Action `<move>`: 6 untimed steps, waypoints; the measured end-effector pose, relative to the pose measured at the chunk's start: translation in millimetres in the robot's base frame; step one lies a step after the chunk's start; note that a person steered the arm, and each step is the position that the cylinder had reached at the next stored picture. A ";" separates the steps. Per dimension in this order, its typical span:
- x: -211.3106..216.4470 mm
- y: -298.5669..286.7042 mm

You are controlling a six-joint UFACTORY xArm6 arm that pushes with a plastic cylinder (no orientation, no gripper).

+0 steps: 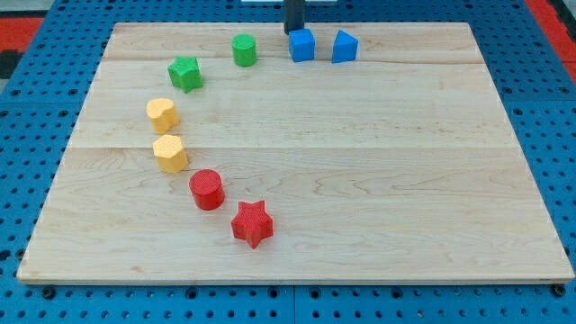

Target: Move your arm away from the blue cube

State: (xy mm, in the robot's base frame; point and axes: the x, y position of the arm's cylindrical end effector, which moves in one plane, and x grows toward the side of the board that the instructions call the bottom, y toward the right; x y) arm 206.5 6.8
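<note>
A red star (253,223) and red cylinder (208,189) are sitting nearest the board's (360,180) bottom edge. 2 yellow blocks (170,153) (163,114) are lying toward the left edge. At the top edge, my tip (294,31) is touching the blue cube (301,45), pressing on nothing else.

Only a short stretch of the rod (294,15) is seen: dark, nearly black, straight and smooth, cut off by the view's top.

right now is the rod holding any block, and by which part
Nothing is held. My tip only stands right behind the blue cube, at the view's top; contact cannot be told.
</note>
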 end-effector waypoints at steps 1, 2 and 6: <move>-11.7 1.1; -13.3 -10.4; -13.5 -135.6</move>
